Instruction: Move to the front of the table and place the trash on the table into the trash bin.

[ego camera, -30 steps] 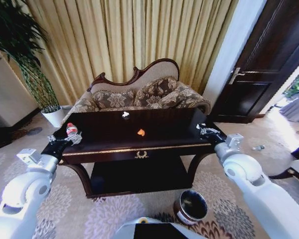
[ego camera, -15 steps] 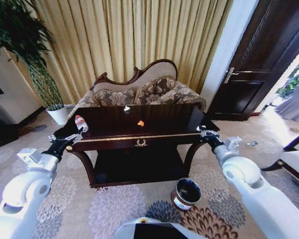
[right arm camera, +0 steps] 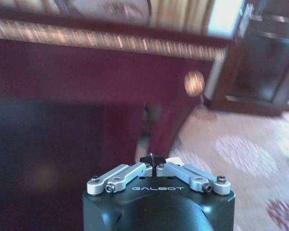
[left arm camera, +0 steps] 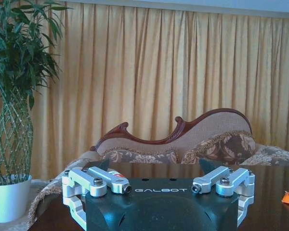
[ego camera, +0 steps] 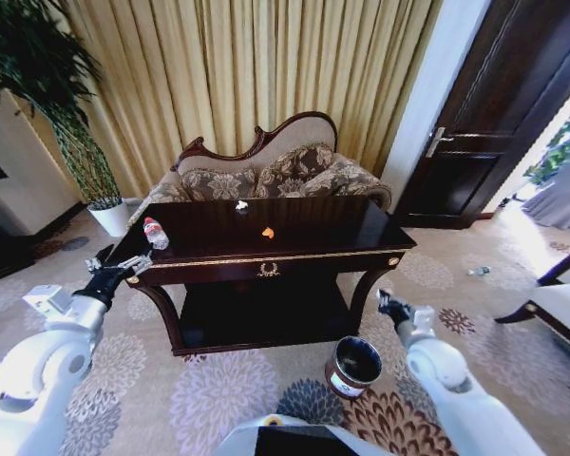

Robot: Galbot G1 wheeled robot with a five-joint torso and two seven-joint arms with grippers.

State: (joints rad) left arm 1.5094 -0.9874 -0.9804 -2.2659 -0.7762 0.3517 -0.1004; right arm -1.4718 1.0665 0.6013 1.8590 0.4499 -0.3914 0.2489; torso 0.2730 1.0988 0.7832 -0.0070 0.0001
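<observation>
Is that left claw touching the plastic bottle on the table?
Apart. The head view shows the left gripper at the table's corner, with dark tabletop between it and the bottle.

Pleated golden curtains [ego camera: 256,85] are hanging behind a floral-patterned sofa with a carved wooden frame [ego camera: 275,171]. A tall green potted plant [ego camera: 52,104] is standing left; a dark wooden door [ego camera: 499,114] is closing off the right. Flower-patterned beige carpet [ego camera: 209,399] is covering the floor.
</observation>
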